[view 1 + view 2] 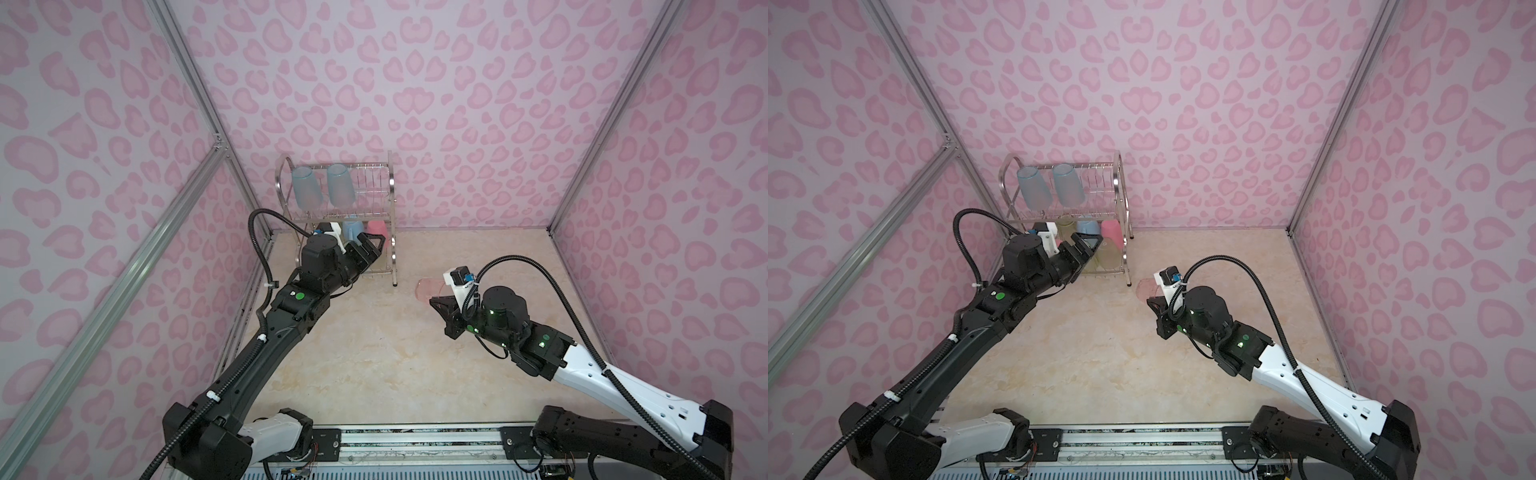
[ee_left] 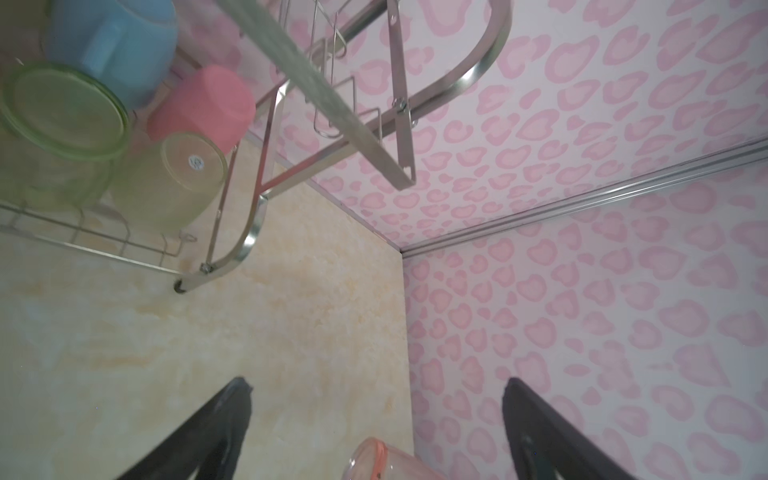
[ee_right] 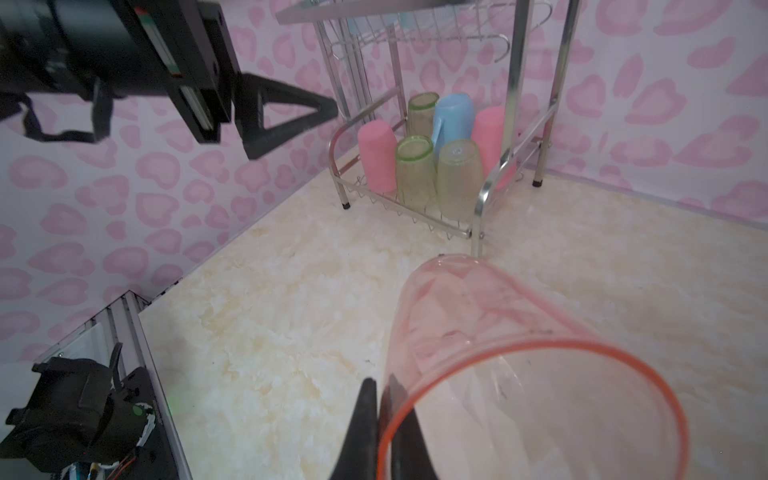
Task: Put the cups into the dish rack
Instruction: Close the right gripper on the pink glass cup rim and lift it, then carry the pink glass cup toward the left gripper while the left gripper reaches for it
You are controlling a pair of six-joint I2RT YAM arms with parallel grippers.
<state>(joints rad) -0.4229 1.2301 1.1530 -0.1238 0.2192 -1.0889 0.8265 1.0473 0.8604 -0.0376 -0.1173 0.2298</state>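
Observation:
The chrome dish rack (image 1: 391, 187) (image 1: 1121, 187) (image 2: 457, 83) (image 3: 515, 83) stands at the back, left of centre. Two teal cups (image 1: 305, 187) (image 1: 1034, 187) sit upside down on its upper tier. On the lower tier are two pink cups (image 3: 377, 156), three green cups (image 3: 459, 178) and a light-blue mug (image 3: 453, 120) (image 2: 112, 45). My left gripper (image 1: 374, 245) (image 1: 1090, 243) (image 2: 376, 384) hangs open in front of the lower tier, holding nothing. My right gripper (image 1: 434, 301) (image 1: 1149, 302) (image 3: 380, 384) is shut on the rim wall of the clear peach cup (image 1: 430, 289) (image 1: 1148, 287) (image 3: 519, 353), right of the rack.
Pink-patterned walls close the cell on three sides, with aluminium posts (image 1: 195, 91) at the corners. The cream marble tabletop (image 1: 374, 353) runs from the rack to a metal rail (image 1: 415, 436) at the front edge, where both arm bases sit.

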